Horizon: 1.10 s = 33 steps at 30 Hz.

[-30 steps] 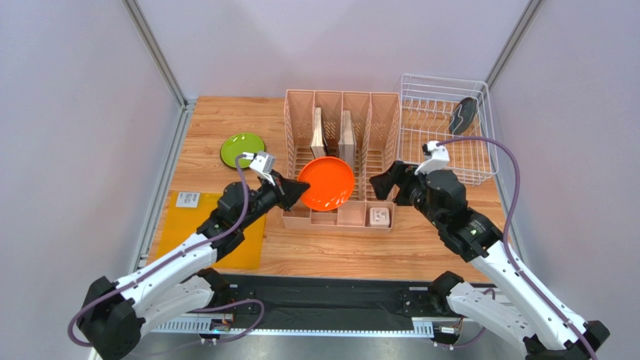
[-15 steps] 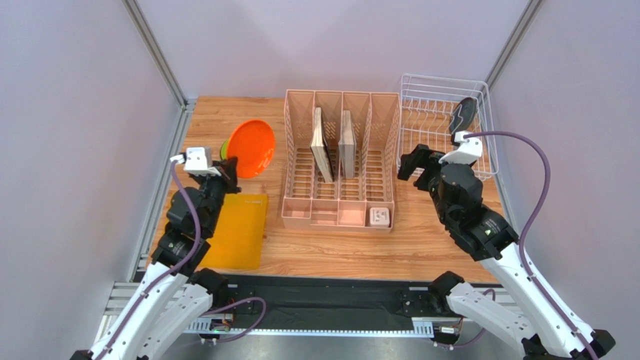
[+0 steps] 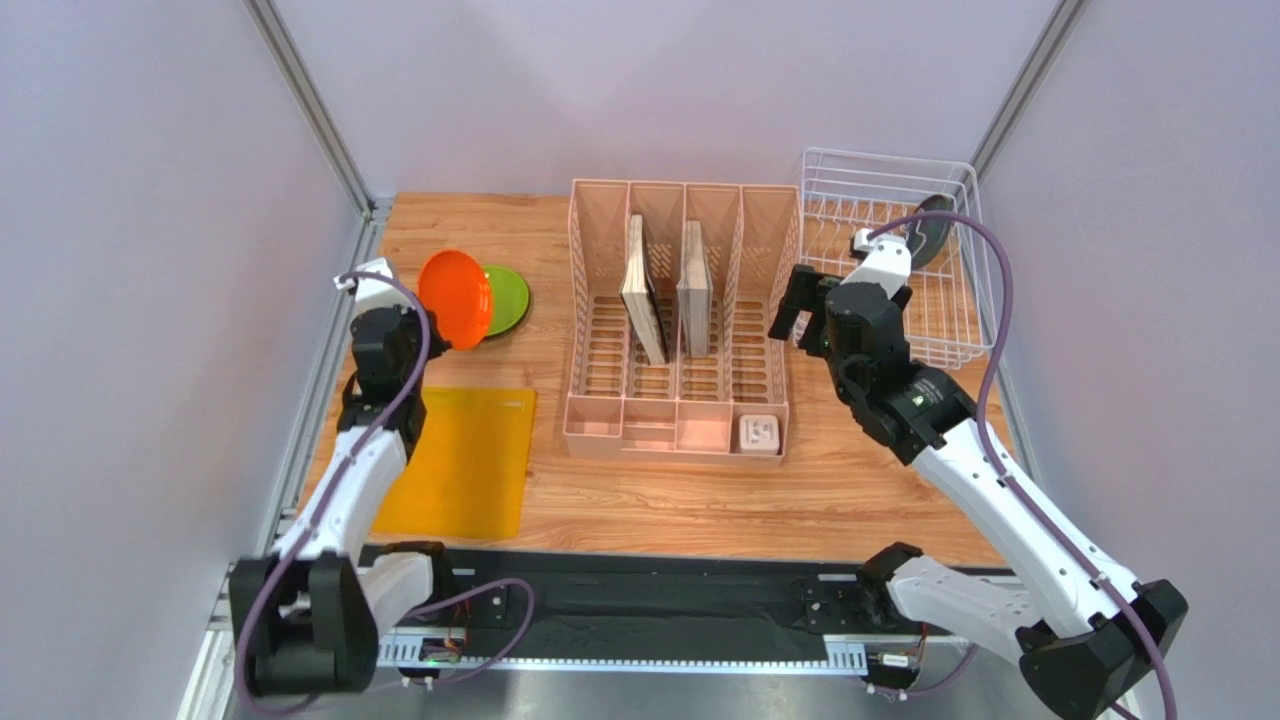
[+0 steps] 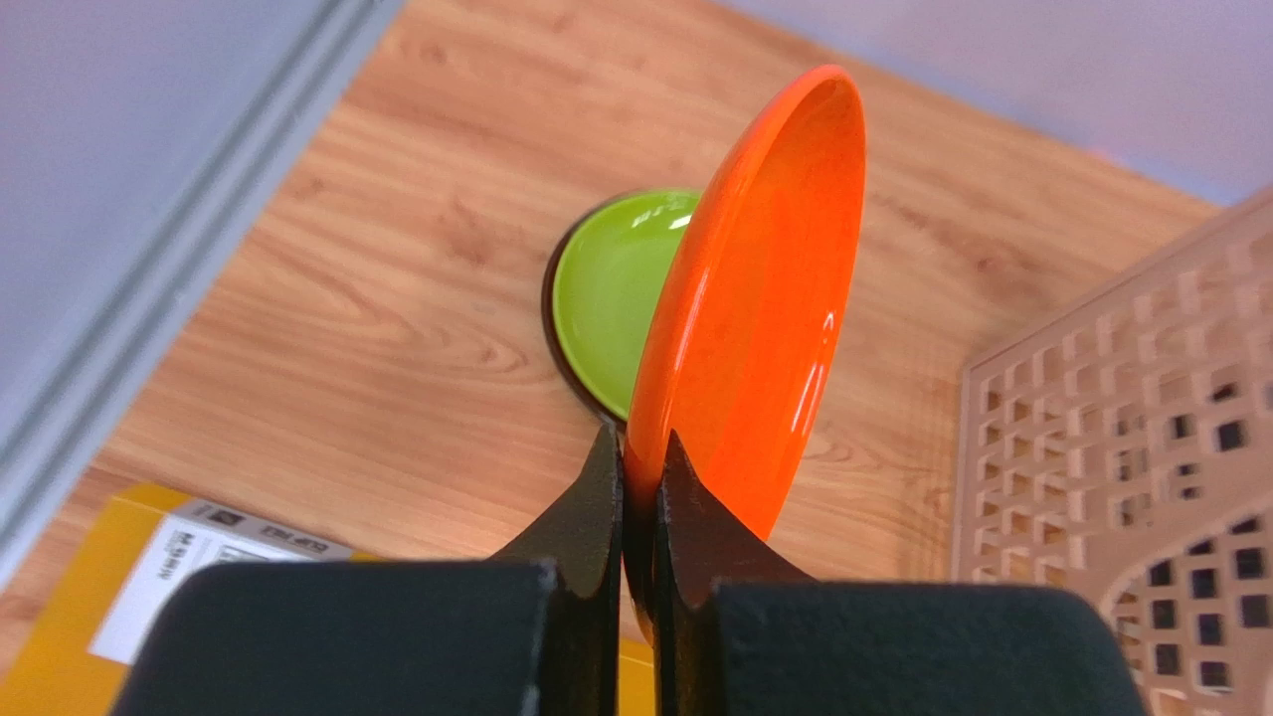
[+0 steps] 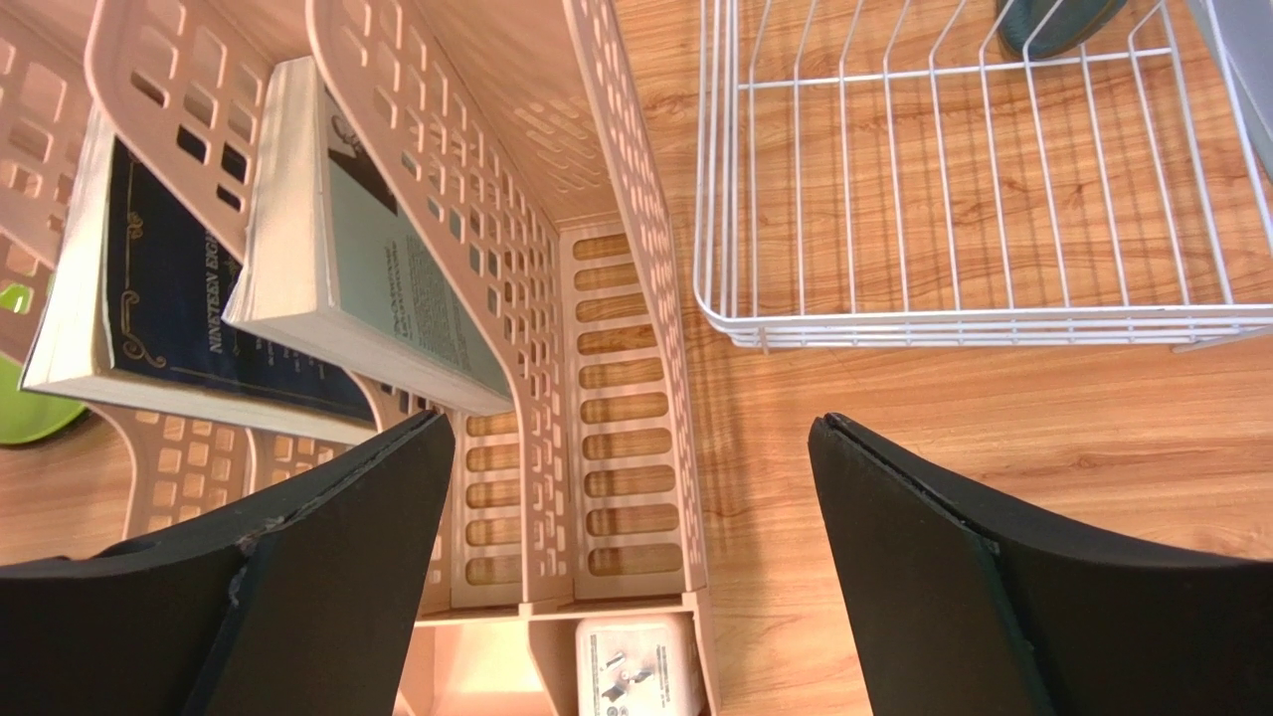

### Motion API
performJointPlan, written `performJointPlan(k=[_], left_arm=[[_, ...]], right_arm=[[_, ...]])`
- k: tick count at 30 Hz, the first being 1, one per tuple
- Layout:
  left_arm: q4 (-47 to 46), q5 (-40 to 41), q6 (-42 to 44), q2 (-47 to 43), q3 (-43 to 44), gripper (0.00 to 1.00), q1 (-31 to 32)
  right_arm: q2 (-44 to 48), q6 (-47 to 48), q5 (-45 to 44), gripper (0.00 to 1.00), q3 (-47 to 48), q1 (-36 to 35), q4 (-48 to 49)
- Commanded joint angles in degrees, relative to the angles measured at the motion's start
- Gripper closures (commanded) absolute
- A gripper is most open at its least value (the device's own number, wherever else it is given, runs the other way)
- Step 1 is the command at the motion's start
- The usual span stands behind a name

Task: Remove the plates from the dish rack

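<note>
Left jaws clamp the orange plate [image 4: 762,299] by its rim, upright on edge; right jaws gape wide, empty.

Orange plate [image 4: 755,299] tilted, green [image 4: 620,299] flat, grey [image 3: 932,228] in rack [image 5: 956,325]

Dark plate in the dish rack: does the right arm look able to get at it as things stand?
Probably yes. The right gripper is open and empty just outside the dish rack's near left corner; the dark plate stands on edge at the far right, with the rack's top uncovered.
</note>
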<state>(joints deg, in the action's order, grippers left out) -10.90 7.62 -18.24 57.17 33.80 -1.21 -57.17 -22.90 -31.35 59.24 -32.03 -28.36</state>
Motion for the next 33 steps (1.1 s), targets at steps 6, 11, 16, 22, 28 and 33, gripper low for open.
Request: performJointPlan(k=[6, 11, 16, 22, 28, 33], left_arm=[[-20.5, -17.9, -8.3, 25.3, 10.4, 1.00, -8.2], [-23.7, -20.5, -11.3, 36.2, 14.8, 1.00, -9.3], [-24.4, -23.5, -13.7, 43.3, 18.1, 1.00, -9.4], [-12.7, -25.0, -16.2, 46.4, 22.8, 1.00, -9.6], [-9.8, -26.3, -17.0, 47.5, 23.7, 0.87, -10.0], [-2.9, -27.5, -15.4, 48.1, 26.1, 0.80, -10.0]], right_arm=[[-1.9, 0.7, 1.8, 0.04, 4.5, 4.6, 2.5], [-3.0, -0.1, 4.5, 0.04, 5.0, 8.6, 2.5], [-4.1, -0.3, 4.4, 0.04, 6.1, 10.3, 2.6], [-6.0, 1.3, -0.8, 0.04, 8.3, 11.0, 2.5], [-8.8, 1.2, -2.5, 0.03, 11.2, 15.3, 3.0], [-10.3, 0.8, -2.2, 0.03, 12.1, 18.9, 4.7]])
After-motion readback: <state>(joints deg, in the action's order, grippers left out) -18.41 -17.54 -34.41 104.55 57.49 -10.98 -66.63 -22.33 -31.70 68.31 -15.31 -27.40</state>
